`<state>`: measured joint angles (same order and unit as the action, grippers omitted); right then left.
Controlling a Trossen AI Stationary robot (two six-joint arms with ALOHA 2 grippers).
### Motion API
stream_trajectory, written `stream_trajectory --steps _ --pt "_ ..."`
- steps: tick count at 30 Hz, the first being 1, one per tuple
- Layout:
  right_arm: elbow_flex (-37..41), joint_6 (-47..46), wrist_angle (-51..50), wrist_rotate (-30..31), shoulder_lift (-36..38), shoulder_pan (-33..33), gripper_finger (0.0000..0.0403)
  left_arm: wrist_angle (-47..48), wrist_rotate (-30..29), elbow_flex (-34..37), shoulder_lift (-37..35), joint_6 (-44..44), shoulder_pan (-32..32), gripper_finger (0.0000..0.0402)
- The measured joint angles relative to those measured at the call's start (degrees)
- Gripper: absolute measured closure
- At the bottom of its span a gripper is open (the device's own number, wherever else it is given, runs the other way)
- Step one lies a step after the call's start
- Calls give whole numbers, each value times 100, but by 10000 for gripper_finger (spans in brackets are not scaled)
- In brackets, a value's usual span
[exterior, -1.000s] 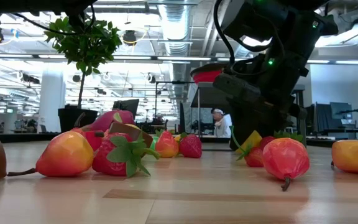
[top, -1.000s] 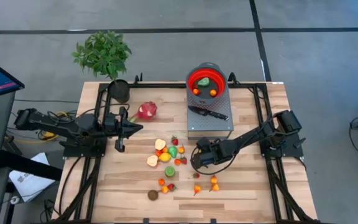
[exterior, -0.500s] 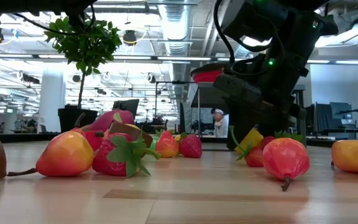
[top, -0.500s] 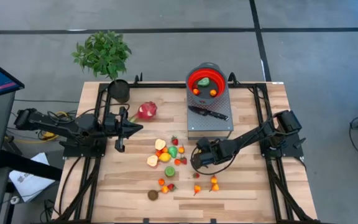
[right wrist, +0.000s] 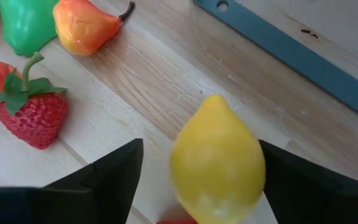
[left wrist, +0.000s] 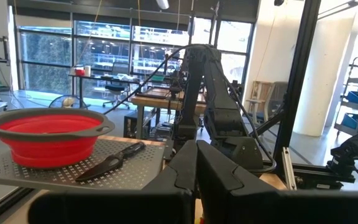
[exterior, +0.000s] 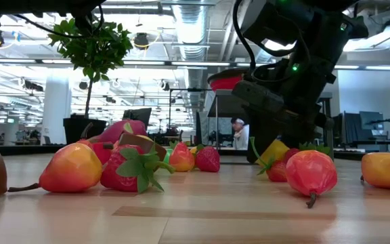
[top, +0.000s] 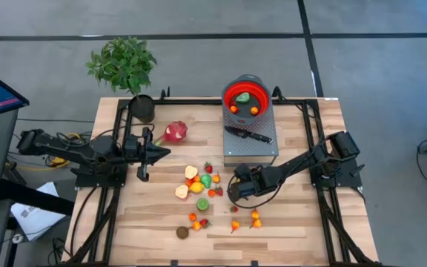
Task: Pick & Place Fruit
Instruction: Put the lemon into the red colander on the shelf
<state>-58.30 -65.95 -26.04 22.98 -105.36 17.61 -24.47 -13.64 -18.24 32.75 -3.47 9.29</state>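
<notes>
Lemon [right wrist: 217, 163]: yellow, lying on the worktop [top: 295, 222] near its middle, between the right tool's fingers, no contact visible.
Right tool [top: 233, 187]: fingers spread wide around the lemon; wider than a second ago, same place.
Left tool [top: 144, 154]: fingers pressed together, empty, by the worktop's left edge; unchanged.
Other fruit: strawberry [right wrist: 32, 118], pear [right wrist: 86, 25], unmoved.
</notes>
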Motion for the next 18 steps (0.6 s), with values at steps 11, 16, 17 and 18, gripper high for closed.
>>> stream_trajectory --steps 11,16,17,18 --pt "0 0 0 2 0 0 122 0 0 0 0 -1 -1 399" --pt "0 0 0 2 0 0 122 0 -1 0 -1 1 0 399" --pt "0 0 -1 2 -2 0 122 0 1 0 0 0 0 399" --pt "0 0 0 2 -1 0 122 0 -1 0 0 -2 -2 399"
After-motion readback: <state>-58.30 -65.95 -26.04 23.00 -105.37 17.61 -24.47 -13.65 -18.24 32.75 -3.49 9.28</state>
